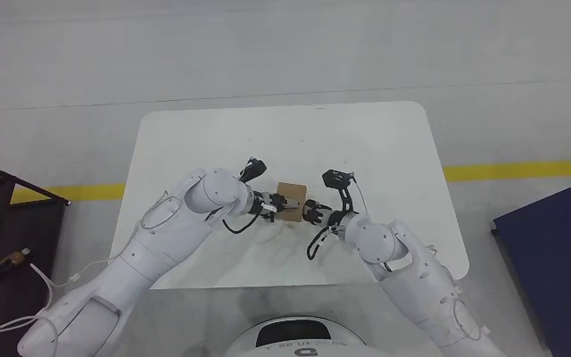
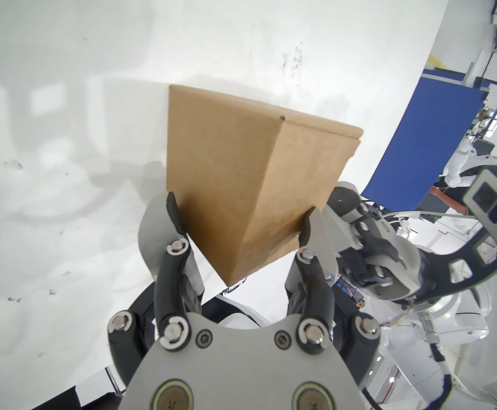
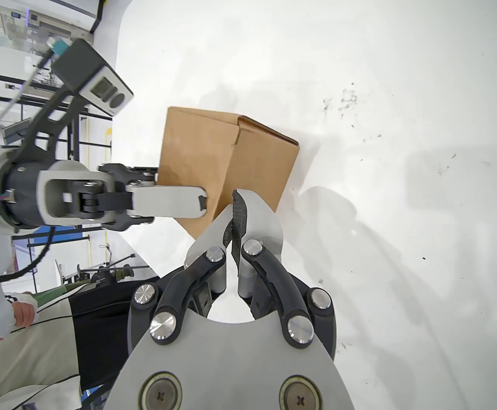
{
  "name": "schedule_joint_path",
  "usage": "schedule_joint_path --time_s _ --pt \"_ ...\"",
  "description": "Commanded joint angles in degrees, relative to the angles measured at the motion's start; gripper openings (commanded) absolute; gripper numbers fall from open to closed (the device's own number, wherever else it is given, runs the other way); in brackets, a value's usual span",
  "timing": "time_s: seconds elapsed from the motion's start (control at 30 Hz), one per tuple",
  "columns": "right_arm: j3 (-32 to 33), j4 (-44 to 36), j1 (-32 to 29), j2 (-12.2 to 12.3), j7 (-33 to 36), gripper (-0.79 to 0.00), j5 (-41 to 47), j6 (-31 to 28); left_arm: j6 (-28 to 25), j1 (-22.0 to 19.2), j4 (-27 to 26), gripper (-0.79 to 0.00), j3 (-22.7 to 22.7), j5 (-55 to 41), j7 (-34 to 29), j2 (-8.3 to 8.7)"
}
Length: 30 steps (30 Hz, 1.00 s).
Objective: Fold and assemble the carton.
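This looks like a robotics lab or test hall. A plain white desk (image 1: pixel 178 143) stands alone on a smooth grey floor (image 1: pixel 268 53) marked with a yellow line (image 1: pixel 508 170). Beyond the desk's edges stand a blue partition panel (image 2: pixel 419 128) and metal racks (image 3: pixel 23 23) carrying equipment and cables.

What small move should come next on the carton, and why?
Probably push the shut right tool against the carton to seat the panel: the left tool clamps the carton's opposite sides, and a seam near the right tool looks slightly open.
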Motion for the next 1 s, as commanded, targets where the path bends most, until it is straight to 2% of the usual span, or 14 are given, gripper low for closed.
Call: schedule_joint_path --time_s 0.0,0.1,0.13,0.2,0.3,0.33,0.4,0.5,0.67,0.77,0.97 --pt "1.13 -1.27 -0.06 0.07 -0.63 -0.785 0.48 0.68 -0.25 0.47 -0.48 -0.194 -1.45 -0.74 0.05 0.36" --pt "3.64 -5.09 -1.48 0.43 -1.56 -0.785 0.36 1.33 -0.87 2.11 -2.81 -0.145 -5.62 -2.17 0.13 1.53" --pt "4.38 -6.64 -2.15 0.56 -1.71 -0.785 0.17 1.45 -0.96 2.92 -3.96 -0.148 -7.37 -2.42 0.11 2.06" --pt "5.27 -9.8 -3.53 0.79 -1.82 -0.785 -0.55 1.4 -0.94 5.1 -6.41 -0.212 -11.43 -2.82 0.29 3.27" --pt "5.0 -13.13 -4.74 1.0 -1.51 -0.785 -2.86 1.1 -0.83 9.22 -9.55 -0.219 -17.5 -2.35 0.5 5.09" --pt "4.66 -13.84 -4.79 1.02 -1.44 -0.754 -3.78 1.09 -0.64 10.63 -10.28 -0.212 -19.16 -1.99 0.69 5.59" --pt "3.74 -14.65 -4.55 1.0 -1.32 -0.603 -5.34 1.28 -0.07 13.03 -11.16 -0.212 -21.82 -1.05 1.13 6.41" --pt "2.28 -14.26 -3.26 0.9 -0.73 -0.576 -7.73 1.91 -0.42 15.75 -11.7 -0.234 -23.97 -1.52 1.42 7.0" --pt "-1.0 -11.5 -0.04 0.39 0.61 -0.576 -10.03 3.68 -1.39 15.98 -9.29 -0.277 -22.05 -1.92 1.47 6.69" --pt "-2.42 -9.72 1.73 0.02 1.03 -0.52 -10.17 4.8 -1.06 13.92 -6.55 -0.305 -19.16 -1.35 1.62 6.01" --pt "-4.23 -8.53 3.61 -0.46 1.43 -0.52 -10.82 5.88 -1.15 9.22 -1.41 -0.332 -13.78 -1.41 1.42 4.34"
